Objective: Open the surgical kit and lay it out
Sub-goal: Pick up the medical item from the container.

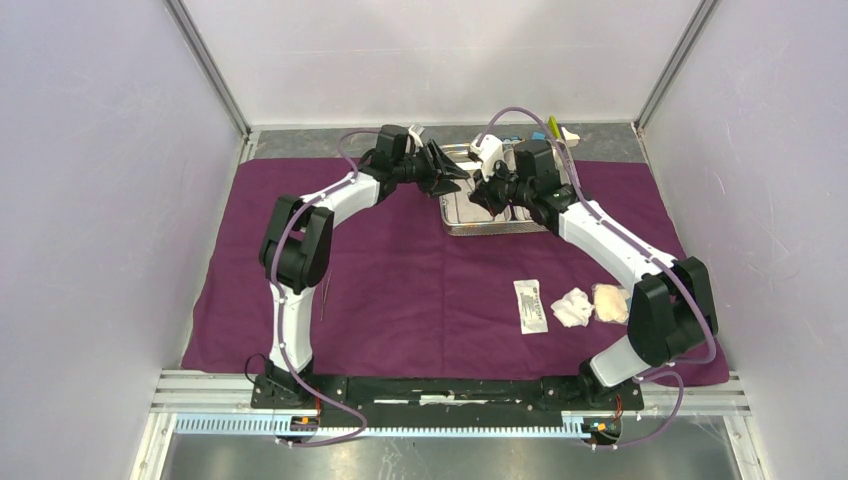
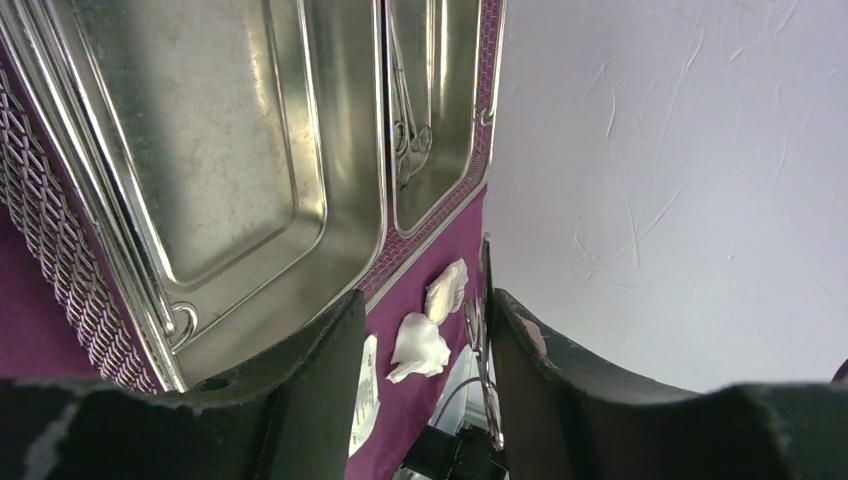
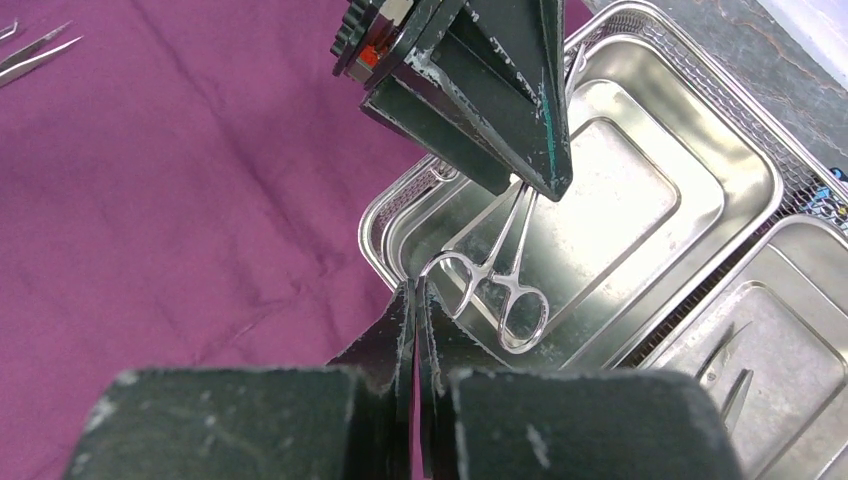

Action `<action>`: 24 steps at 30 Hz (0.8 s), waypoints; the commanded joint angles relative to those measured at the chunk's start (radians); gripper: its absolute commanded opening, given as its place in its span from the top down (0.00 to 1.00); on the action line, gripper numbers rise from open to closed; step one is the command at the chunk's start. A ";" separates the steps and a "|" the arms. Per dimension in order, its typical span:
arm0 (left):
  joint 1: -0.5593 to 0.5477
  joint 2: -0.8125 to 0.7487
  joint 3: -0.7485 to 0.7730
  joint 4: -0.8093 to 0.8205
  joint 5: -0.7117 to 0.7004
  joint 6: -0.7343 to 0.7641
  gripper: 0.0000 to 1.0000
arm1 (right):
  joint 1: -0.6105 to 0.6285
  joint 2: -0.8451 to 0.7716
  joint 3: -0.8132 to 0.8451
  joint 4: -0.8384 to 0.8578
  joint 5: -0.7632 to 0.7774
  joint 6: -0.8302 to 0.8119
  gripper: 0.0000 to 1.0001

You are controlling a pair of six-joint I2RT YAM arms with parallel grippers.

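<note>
Plum-purple cloth [image 1: 400, 260] spread on tabletop [image 1: 320, 143], steel tray [image 1: 460, 226] at far centre, white packet [image 1: 531, 305] and gauze pads [image 1: 572, 307] on cloth's near right. Left wrist: left claw [image 2: 425, 300] partly spread over tray, forceps [image 2: 478, 335] along one finger [image 2: 540, 370], not pinched. Right wrist: right claw [image 3: 414, 295] pressed together on one of forceps' ring handles, holding them at tray's rim; tweezers [image 3: 35, 50] apart on cloth.

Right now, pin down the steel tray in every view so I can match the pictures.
Top external: steel tray at far centre of the purple cloth.
Left wrist: steel tray fills the upper left.
Right wrist: it takes the right half.
Shared landmark: the purple cloth, beside the tray in all three.
</note>
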 commanded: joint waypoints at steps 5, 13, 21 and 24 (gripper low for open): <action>-0.007 -0.013 0.025 0.027 0.006 -0.070 0.55 | 0.023 0.016 0.015 0.004 0.057 -0.028 1.00; -0.012 0.002 0.027 0.051 0.022 -0.101 0.68 | 0.042 0.036 0.021 -0.003 0.067 -0.032 1.00; -0.014 0.015 0.026 0.051 0.026 -0.108 0.79 | 0.050 0.032 0.022 -0.007 0.065 -0.032 1.00; -0.014 0.020 0.028 0.051 0.028 -0.104 0.84 | 0.050 0.029 0.025 -0.007 0.059 -0.031 1.00</action>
